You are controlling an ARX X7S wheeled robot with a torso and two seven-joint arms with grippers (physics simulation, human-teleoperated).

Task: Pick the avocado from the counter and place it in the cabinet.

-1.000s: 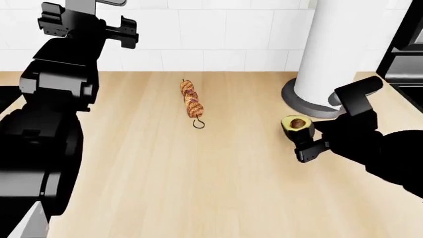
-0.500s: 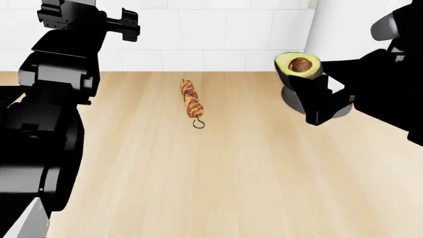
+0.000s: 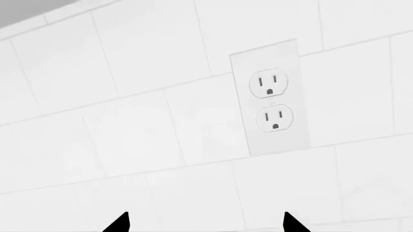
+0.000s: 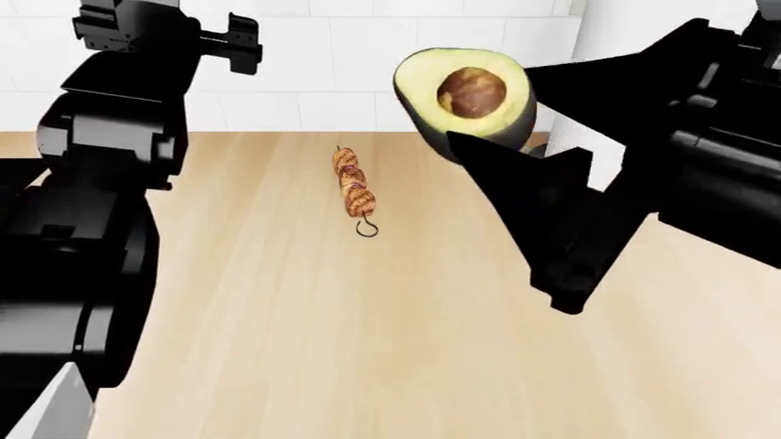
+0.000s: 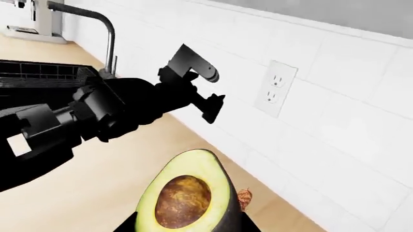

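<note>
My right gripper [image 4: 488,137] is shut on the halved avocado [image 4: 466,99] and holds it high above the tan counter [image 4: 366,311], close to the head camera, cut face and brown pit showing. In the right wrist view the avocado [image 5: 187,193] fills the space between the jaws. My left gripper [image 4: 208,46] is raised at the upper left near the tiled wall; in its wrist view its two fingertips [image 3: 119,223] stand wide apart with nothing between them, facing a wall outlet [image 3: 271,99]. A gray upper cabinet shows at the top of both wrist views.
An orange-brown meat skewer [image 4: 354,187] lies on the counter near the back wall. The right wrist view shows my left arm [image 5: 116,108], a faucet [image 5: 103,29] and a dark sink [image 5: 38,77] beyond it.
My right gripper has lifted the avocado from the counter beside the paper towel roll, up and to the left toward the camera. The left arm has barely moved.
</note>
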